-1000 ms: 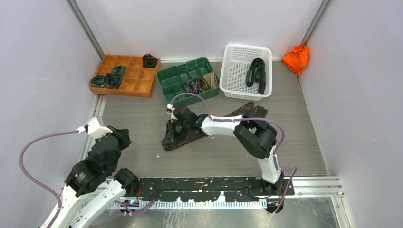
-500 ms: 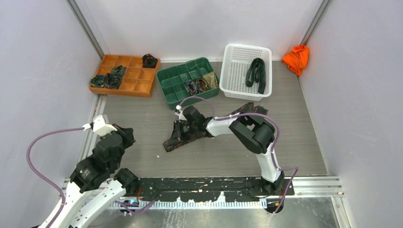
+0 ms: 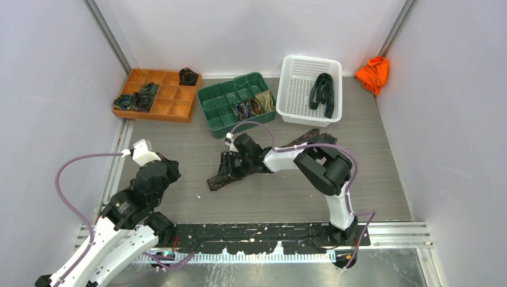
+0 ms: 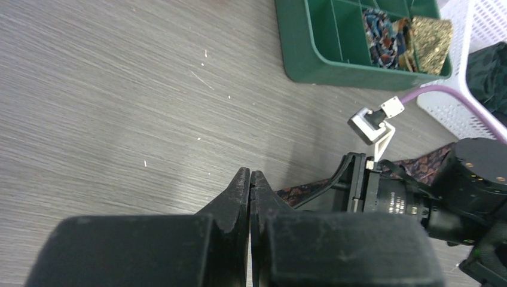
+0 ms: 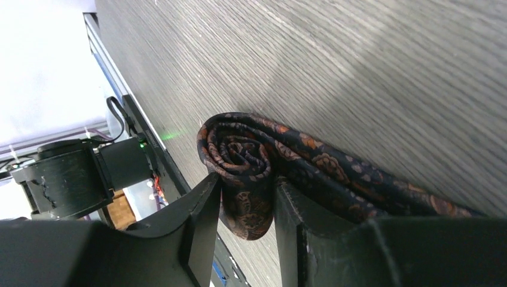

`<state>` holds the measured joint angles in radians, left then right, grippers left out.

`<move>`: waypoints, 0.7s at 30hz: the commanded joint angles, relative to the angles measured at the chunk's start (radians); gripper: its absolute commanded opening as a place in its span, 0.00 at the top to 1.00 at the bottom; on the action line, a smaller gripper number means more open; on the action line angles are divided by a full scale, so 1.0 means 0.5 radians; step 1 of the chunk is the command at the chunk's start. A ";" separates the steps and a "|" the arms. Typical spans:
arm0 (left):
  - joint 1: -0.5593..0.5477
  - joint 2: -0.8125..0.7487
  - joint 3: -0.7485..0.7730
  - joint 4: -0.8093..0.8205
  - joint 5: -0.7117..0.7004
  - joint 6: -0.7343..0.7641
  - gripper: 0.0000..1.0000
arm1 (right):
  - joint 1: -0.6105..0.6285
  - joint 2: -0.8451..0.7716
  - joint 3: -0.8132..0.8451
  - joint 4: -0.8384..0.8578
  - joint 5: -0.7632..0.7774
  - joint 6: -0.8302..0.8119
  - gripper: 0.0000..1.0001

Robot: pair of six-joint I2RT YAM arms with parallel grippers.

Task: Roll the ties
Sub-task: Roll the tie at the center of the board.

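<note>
A dark brown patterned tie (image 3: 218, 179) lies slantwise on the table, its near end wound into a small coil (image 5: 239, 146). My right gripper (image 3: 232, 166) stands low over that coil. In the right wrist view the right gripper (image 5: 248, 179) is open, with the coil between its fingers: one finger touches it and a thin gap shows at the other. My left gripper (image 4: 250, 176) is shut and empty, hovering left of the tie (image 4: 305, 192). From above, the left gripper (image 3: 173, 169) is well apart from the tie.
An orange divided tray (image 3: 156, 111) holds coiled ties (image 3: 141, 101). A green divided tray (image 3: 206, 95) holds more coils (image 3: 254, 106). A white basket (image 3: 296, 113) holds a dark tie (image 3: 323, 92). An orange cloth lump (image 3: 373, 73) lies at the back right corner.
The right gripper's jaws have parted around the coiled end after shifting slightly right and back with it. The left arm has shifted slightly to the right.
</note>
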<state>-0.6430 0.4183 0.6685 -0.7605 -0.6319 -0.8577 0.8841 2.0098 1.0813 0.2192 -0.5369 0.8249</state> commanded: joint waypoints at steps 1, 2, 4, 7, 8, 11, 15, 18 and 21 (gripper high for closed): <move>0.006 0.114 -0.045 0.236 0.073 -0.017 1.00 | -0.001 -0.183 0.003 -0.186 0.131 -0.106 0.57; 0.006 0.134 -0.057 0.258 0.086 -0.018 1.00 | -0.001 -0.196 0.003 -0.221 0.155 -0.123 0.57; 0.006 0.171 -0.086 0.316 0.110 -0.020 1.00 | -0.001 -0.221 0.014 -0.300 0.215 -0.166 0.58; 0.005 0.203 -0.131 0.390 0.149 -0.021 1.00 | -0.002 -0.245 0.027 -0.381 0.268 -0.222 0.59; 0.005 0.211 -0.147 0.414 0.159 -0.021 1.00 | -0.003 -0.252 0.032 -0.407 0.288 -0.233 0.59; 0.004 0.243 -0.203 0.493 0.187 -0.018 1.00 | -0.001 -0.262 0.060 -0.511 0.348 -0.284 0.59; 0.004 0.302 -0.271 0.611 0.224 -0.018 1.00 | -0.003 -0.233 0.133 -0.669 0.431 -0.360 0.58; 0.005 0.360 -0.321 0.710 0.239 -0.009 1.00 | 0.000 -0.181 0.169 -0.701 0.390 -0.366 0.57; 0.006 0.408 -0.349 0.772 0.216 -0.001 1.00 | 0.002 -0.178 0.147 -0.604 0.324 -0.310 0.57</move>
<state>-0.6430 0.6006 0.5041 -0.4976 -0.5175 -0.8597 0.8845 1.9289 1.1351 -0.0853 -0.3748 0.6815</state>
